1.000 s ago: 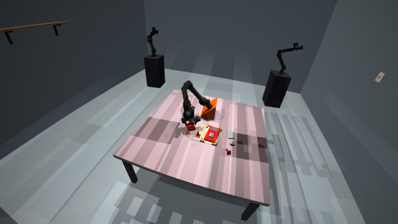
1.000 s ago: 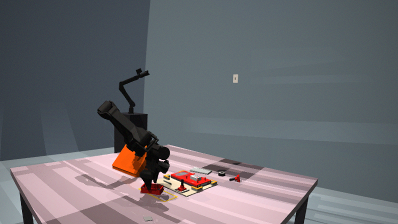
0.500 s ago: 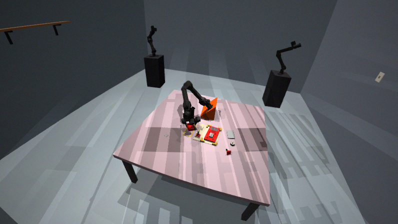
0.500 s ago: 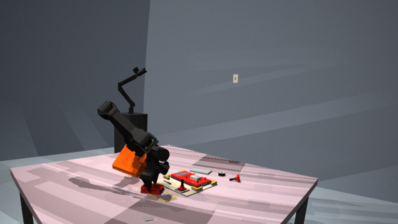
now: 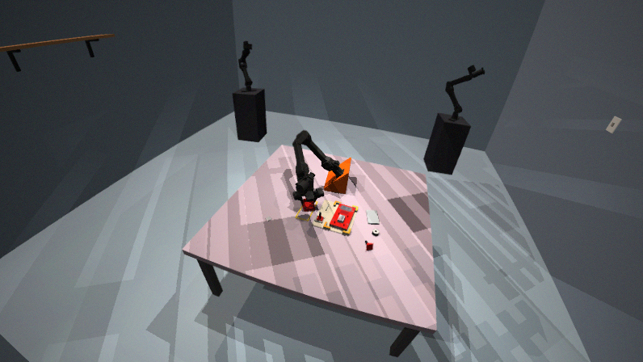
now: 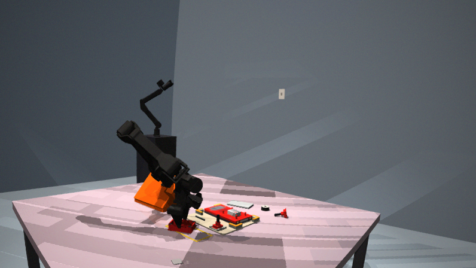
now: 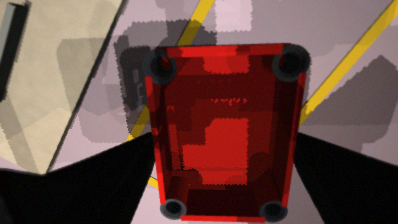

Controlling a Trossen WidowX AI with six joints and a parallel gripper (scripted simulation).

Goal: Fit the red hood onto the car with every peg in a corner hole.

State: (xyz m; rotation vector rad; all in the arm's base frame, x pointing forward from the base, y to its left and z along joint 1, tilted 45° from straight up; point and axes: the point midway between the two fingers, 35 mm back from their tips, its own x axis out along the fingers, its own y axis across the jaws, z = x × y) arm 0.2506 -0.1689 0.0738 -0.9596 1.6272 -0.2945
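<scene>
From the top, here's the red hood (image 5: 308,205) (image 6: 182,226) (image 7: 227,150) down on the pink counter (image 5: 251,251) (image 6: 133,247) (image 7: 350,45), at the yellow outline (image 5: 304,220) (image 6: 197,240) (image 7: 325,92), with the gripper (image 5: 308,203) (image 6: 182,223) (image 7: 222,140) right over it; whether it has lifted at all is hard to judge from this far off. Across to the exterior view, and the black fingers reach down on the shell beside the cream board (image 5: 321,223) (image 6: 223,230) (image 7: 65,65), where the red chassis (image 5: 344,214) (image 6: 227,215) sits with its pale engine block (image 5: 342,217) (image 6: 234,212), glossy red against matt cream. Now the wrist view, and it's the best seat: fingers spread wide, yet closed on the hood's two long side walls, about midway or a touch toward the nearer end. It's an open box, hollow side up, dark round bosses in the corners, so I'd say it needs turning over before those holes can meet the pegs. Looks like light, stiff plastic, smooth enough to slide; the straight flat walls are the place to hold, squeezed gently, since thin sides could bow and a low grip might let it pivot
</scene>
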